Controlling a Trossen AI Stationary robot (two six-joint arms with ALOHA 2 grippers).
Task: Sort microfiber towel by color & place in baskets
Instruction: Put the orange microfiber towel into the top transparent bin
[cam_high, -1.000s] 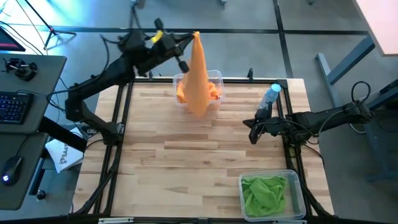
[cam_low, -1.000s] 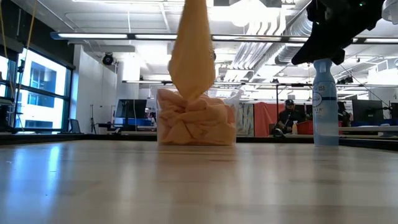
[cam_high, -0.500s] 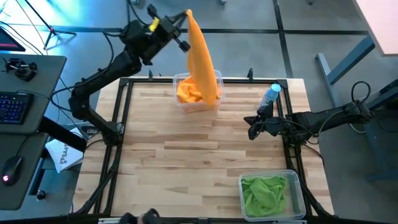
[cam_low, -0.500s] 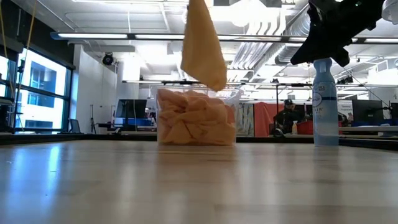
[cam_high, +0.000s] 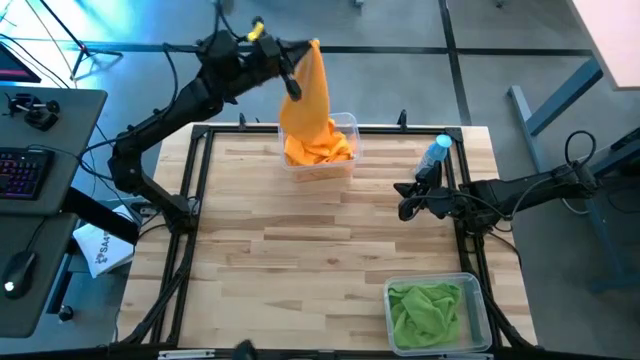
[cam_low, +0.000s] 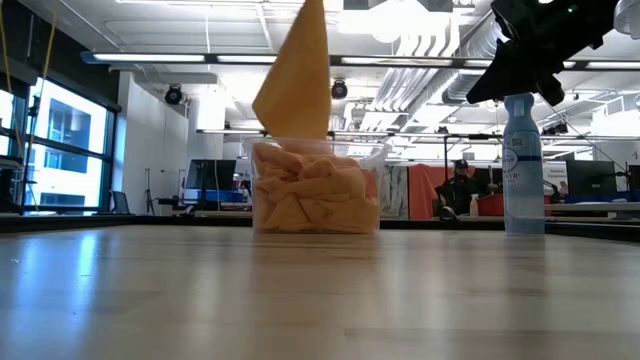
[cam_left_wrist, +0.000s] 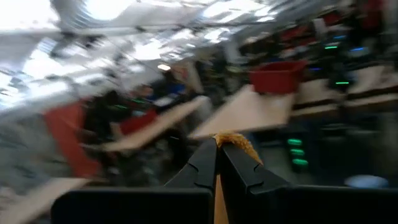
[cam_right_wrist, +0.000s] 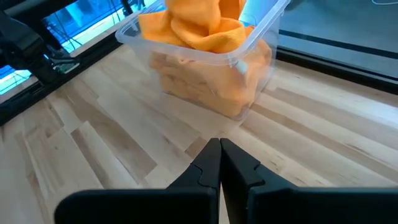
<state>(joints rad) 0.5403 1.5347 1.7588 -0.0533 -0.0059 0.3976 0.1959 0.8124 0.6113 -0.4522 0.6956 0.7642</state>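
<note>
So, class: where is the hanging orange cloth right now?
In the high view, the orange cloth hangs from the left gripper at the table's far edge, its lower end inside the orange-filled basket.

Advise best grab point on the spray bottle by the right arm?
Grip the bottle around its straight middle, coming level from the side: it stands upright at the table's right edge, and the blue cap is narrow. The shut right gripper would probably need to open first.

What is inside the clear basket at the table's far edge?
The far basket holds crumpled orange towels. The left gripper holds another orange towel hanging into it. The pile hides the basket's floor and anything beneath. The right gripper waits beside the bottle.
</note>
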